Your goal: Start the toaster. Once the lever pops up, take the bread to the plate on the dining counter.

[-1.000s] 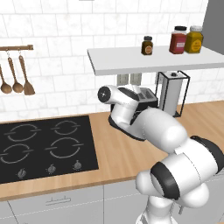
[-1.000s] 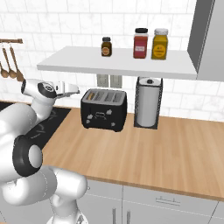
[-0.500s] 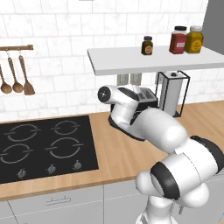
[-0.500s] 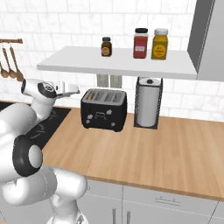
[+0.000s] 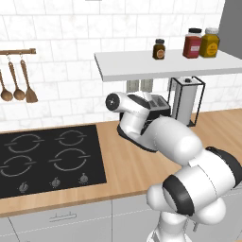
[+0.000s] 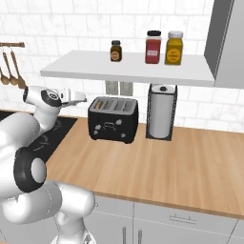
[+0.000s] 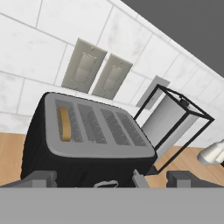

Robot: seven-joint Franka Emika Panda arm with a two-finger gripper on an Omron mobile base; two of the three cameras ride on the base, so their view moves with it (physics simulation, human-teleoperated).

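Observation:
The black toaster stands on the wooden counter against the tiled wall, under the white shelf. Its slotted top tilts across the hand view. A tan slice of bread sits low in the slot at one end. My gripper hovers just left of the toaster, level with its top, pointing at it. In the hand view the gripper is open, and the fingertips hold nothing. In the left base view my arm hides most of the toaster. The plate and the dining counter are out of view.
A wire-framed paper towel stand is close to the toaster's right side. The white shelf with three jars overhangs the toaster. A black hob lies to the left, with wooden utensils hanging above it.

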